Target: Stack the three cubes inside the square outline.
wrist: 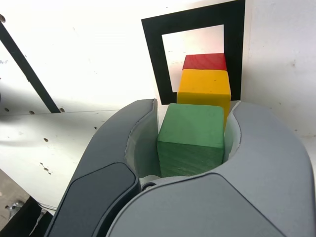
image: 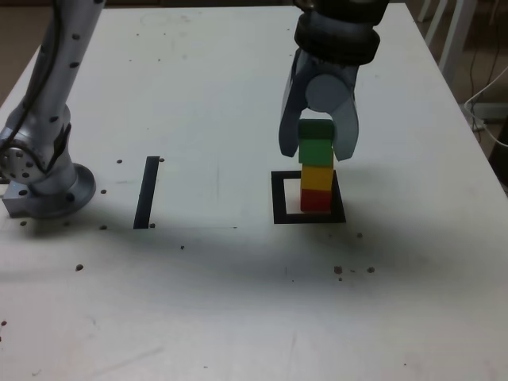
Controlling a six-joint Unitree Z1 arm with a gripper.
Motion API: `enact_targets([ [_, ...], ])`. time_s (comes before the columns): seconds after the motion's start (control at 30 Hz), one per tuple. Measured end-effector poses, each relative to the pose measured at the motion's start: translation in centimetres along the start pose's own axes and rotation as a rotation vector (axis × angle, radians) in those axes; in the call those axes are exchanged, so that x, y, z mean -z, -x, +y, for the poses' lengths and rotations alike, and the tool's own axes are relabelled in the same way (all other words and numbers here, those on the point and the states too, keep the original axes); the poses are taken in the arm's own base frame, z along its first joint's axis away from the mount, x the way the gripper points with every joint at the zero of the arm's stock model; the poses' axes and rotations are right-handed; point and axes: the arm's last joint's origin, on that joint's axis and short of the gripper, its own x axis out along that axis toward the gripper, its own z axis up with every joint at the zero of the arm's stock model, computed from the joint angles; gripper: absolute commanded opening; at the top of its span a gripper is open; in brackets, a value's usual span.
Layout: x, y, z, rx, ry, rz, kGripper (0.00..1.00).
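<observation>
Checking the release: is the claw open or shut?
Shut: the claw grips the green cube atop the yellow cube.

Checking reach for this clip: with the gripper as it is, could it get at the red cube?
Probably not directly: the gripper is shut on the green cube, and the red cube sits under the yellow cube in the square outline.

No readable text, labels or numbers anywhere.
</observation>
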Motion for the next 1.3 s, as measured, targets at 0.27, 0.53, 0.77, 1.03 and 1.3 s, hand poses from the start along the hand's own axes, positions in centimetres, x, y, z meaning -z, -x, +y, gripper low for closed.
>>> enact_targets([
  [0.27, -0.2, -0.2, 0.0, 0.000, 0.000, 0.000, 0.53],
  [0.53, -0.3, -0.4, 0.1, 0.000, -0.007, 0.004, 0.97],
  [0.77, -0.3, -0.4, 0.1, 0.000, -0.008, 0.004, 0.98],
  [1.03, 1.1, 0.6, 0.1, -0.040, -0.008, -0.015, 0.99],
  [1.3, 5.1, 2.1, 0.4, -0.076, 0.019, -0.026, 0.99],
])
